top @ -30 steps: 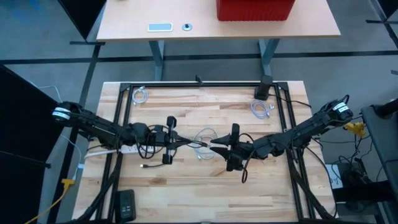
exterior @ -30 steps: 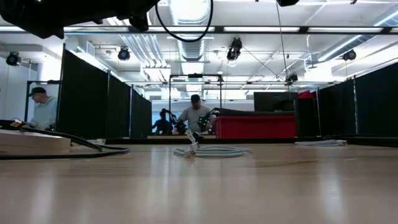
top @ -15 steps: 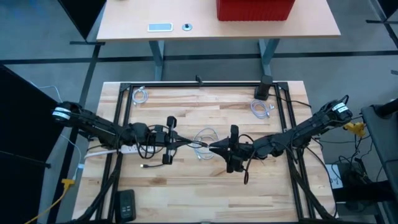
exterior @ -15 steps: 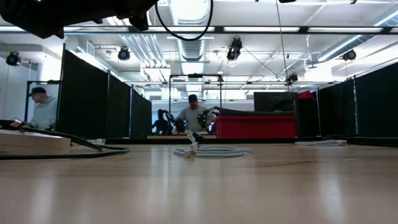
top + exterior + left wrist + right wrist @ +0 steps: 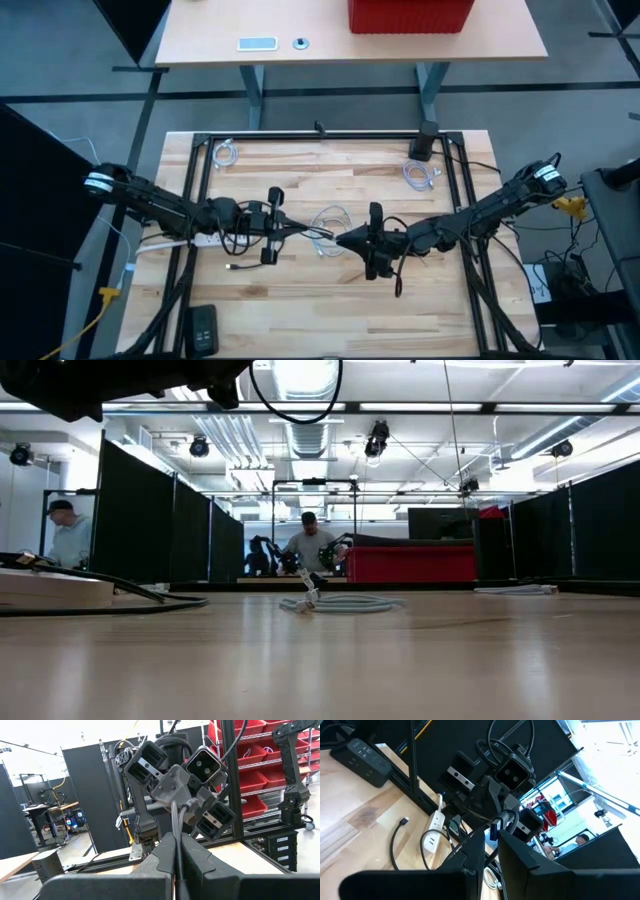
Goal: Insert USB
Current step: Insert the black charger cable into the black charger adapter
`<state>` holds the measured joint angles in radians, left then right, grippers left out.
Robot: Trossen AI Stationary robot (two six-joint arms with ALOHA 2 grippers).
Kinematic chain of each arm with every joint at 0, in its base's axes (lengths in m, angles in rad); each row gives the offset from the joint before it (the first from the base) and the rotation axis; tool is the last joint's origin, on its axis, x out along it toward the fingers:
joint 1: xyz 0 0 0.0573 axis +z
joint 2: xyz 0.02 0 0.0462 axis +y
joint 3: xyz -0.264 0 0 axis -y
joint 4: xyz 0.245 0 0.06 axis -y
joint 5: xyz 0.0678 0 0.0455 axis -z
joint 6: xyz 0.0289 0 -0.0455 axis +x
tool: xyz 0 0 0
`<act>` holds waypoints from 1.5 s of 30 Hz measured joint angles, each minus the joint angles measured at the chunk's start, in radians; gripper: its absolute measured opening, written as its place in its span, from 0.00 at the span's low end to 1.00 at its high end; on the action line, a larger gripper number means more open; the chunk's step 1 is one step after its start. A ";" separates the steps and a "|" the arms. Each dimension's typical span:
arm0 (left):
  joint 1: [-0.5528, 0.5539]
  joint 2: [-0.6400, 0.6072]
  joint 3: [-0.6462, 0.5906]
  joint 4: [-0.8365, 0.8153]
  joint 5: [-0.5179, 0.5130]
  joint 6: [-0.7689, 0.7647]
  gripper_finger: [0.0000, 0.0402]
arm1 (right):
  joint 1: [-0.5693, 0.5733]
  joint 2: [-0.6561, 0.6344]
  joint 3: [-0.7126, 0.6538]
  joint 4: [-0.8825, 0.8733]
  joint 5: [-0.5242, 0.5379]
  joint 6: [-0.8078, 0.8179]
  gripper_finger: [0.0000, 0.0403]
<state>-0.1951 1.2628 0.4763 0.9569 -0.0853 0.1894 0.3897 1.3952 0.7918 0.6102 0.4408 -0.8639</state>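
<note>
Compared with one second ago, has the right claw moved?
Yes. In the high view the right claw has crept toward the near edge, moving farther from the small cable coil at the table's far right.

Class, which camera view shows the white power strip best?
The right wrist view shows it best: the white power strip lies on the wood with its sockets visible. The high view shows only a small white bar partly hidden under the left arm. The low view shows something pale at its left edge, unclear. The left wrist view misses it.
</note>
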 joint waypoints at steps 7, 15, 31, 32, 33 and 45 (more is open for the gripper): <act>0.000 0.000 0.000 0.000 0.000 0.009 0.00 | -0.018 0.000 0.000 0.008 -0.004 0.026 0.18; 0.001 0.000 -0.001 0.008 -0.001 0.036 0.00 | -0.034 0.001 0.000 0.034 -0.025 0.015 0.20; 0.001 0.000 -0.001 0.015 -0.001 0.037 0.00 | -0.042 0.001 0.014 0.031 -0.033 0.026 0.01; 0.001 0.000 -0.001 0.012 -0.001 0.038 0.00 | -0.042 0.001 0.015 0.031 -0.033 0.026 0.01; 0.001 0.000 -0.001 0.010 -0.001 0.040 0.00 | -0.042 0.001 0.016 0.031 -0.033 0.026 0.01; 0.001 -0.001 0.033 -0.016 -0.054 0.135 0.21 | -0.042 -0.003 0.017 0.013 -0.022 0.047 0.00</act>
<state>-0.1944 1.2614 0.5091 0.9410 -0.1389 0.3243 0.3481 1.3925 0.8089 0.6237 0.4186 -0.8172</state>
